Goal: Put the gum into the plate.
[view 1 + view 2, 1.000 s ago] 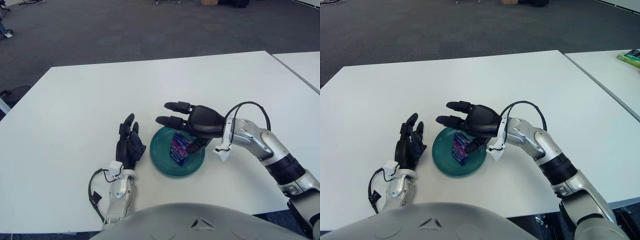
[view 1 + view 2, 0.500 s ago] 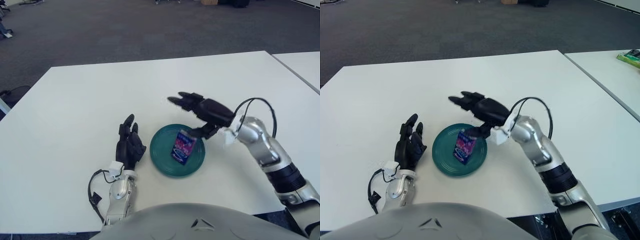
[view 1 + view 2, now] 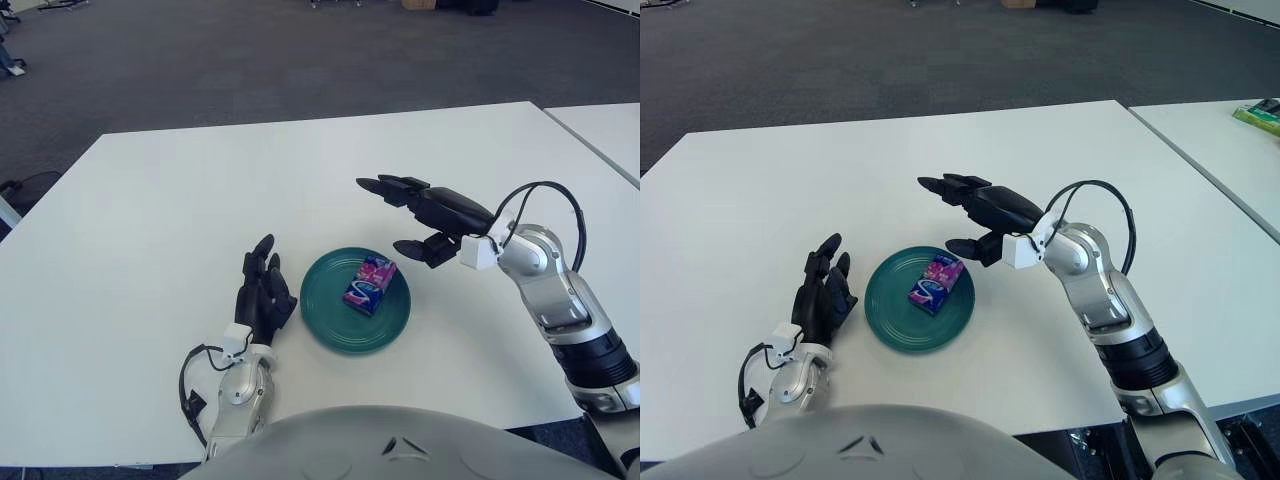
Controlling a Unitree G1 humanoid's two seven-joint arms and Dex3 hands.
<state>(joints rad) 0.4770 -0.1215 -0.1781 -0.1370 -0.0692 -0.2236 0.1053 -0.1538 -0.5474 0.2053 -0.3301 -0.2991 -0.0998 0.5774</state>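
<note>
The gum (image 3: 369, 284), a small purple and pink pack, lies flat inside the round teal plate (image 3: 322, 313) near the table's front. My right hand (image 3: 411, 217) is open and empty, lifted above the table just right of and behind the plate, fingers spread and pointing left. My left hand (image 3: 264, 292) rests on the table just left of the plate, fingers relaxed and holding nothing.
The white table (image 3: 200, 200) stretches wide behind and to the left of the plate. A second white table (image 3: 1230, 150) stands to the right with a green object (image 3: 1262, 115) on its far edge. A black cable loops over my right wrist (image 3: 540, 200).
My right hand let go of the gum, rose and drew back to the right. The gum tipped from standing to lying flat in the plate. The left hand barely moved.
</note>
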